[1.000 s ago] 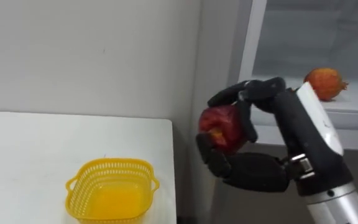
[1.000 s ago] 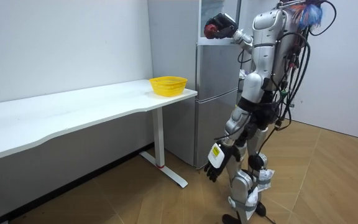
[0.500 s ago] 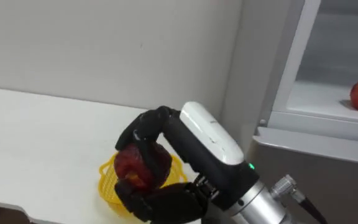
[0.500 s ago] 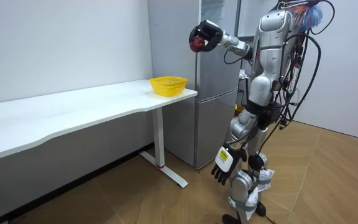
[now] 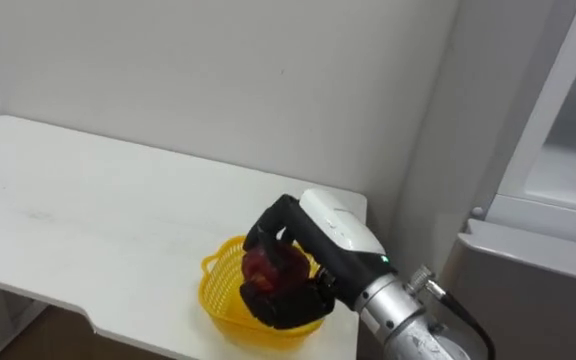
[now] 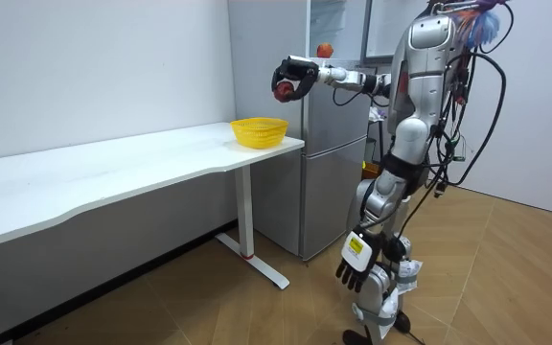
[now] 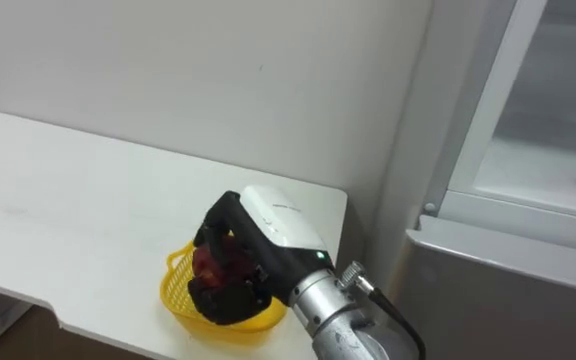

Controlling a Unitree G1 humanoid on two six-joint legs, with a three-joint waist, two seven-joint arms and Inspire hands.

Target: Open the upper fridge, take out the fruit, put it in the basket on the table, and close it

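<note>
Red fruit (image 5: 266, 268) in right hand (image 5: 320, 232), newly above basket (image 5: 215, 291).

The right arm enters the eye views from 5 o'clock and reaches up toward 10 o'clock, its metal wrist low in the frame. The right hand (image 5: 320, 230) is turned with its white back facing up and to 2 o'clock. Its dark fingers (image 5: 271, 216) arch over the top of a red fruit (image 5: 264, 268) and the thumb curls beneath it, so the fruit is clasped in the palm. In the room view this arm is stretched out nearly level from the shoulder toward 9 o'clock. The left arm hangs straight down toward 6 o'clock beside the thigh, and the left hand (image 6: 354, 272) is at knee height with its fingers relaxed and pointing at the floor.
</note>
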